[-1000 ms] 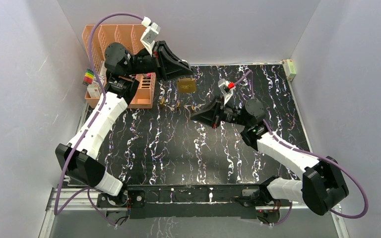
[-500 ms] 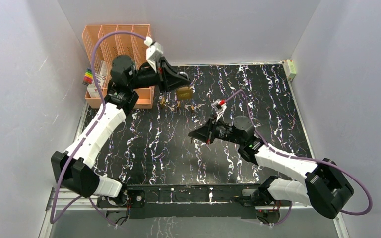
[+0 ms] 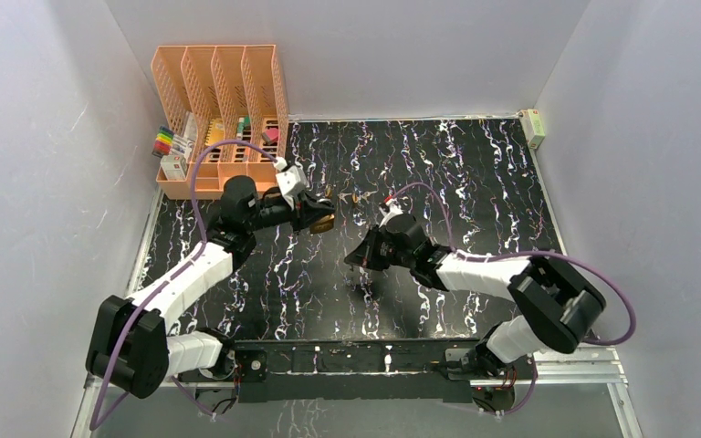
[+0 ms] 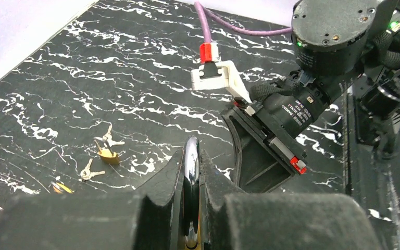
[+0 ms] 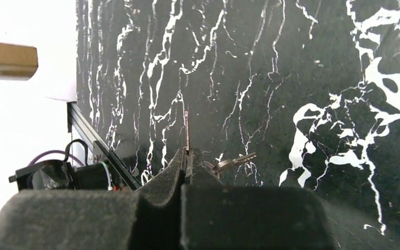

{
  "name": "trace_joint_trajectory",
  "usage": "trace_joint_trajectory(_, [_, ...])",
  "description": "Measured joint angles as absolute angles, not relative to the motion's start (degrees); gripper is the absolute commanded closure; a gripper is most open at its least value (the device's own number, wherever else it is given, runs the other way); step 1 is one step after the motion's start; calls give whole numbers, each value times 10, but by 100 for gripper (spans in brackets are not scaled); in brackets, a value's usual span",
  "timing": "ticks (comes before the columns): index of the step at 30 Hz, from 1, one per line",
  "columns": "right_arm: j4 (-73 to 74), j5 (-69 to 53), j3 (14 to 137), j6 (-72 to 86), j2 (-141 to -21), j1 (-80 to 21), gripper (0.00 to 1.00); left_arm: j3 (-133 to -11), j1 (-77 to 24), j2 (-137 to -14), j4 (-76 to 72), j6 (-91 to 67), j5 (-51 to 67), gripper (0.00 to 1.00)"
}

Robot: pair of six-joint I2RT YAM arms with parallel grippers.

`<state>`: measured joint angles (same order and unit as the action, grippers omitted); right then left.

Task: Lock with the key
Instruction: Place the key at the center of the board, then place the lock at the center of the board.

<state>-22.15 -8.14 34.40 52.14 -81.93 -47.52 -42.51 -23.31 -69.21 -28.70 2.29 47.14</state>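
Gripping padlock [image 3: 322, 223] and key [image 5: 186, 130]

I see my left tool [image 4: 190, 156] clamped on the chrome shackle [image 4: 189, 198] of the brass padlock, held left of centre over the marbled counter [image 3: 511, 164]. My right tool [image 5: 186, 156] pinches the key edge-on, blade pointing outward, near the padlock.

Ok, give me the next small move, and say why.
Probably ease the right fingers toward the padlock, aiming the key at its keyway. The left fingers are shut on the shackle, the key blade juts from the shut right fingers, and a clear gap separates key and padlock.
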Motion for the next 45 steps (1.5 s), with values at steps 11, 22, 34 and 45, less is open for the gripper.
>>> trace_joint_trajectory(11, [-282, -52, 353, 653, -916, -496, 100, -357, -233, -766, -412, 66, 471, 100])
trace_joint_trajectory(22, [-346, 1, 382, 747, -980, -500, 85, -351, -233, -900, -514, 70, 467, 100])
trace_joint_trajectory(34, [-448, 29, 385, 810, -1060, -500, 38, -345, -215, -985, -623, 39, 484, 100])
trace_joint_trajectory(45, [-624, -30, 307, 792, -1081, -459, 17, -353, -166, -1028, -672, -16, 549, 100])
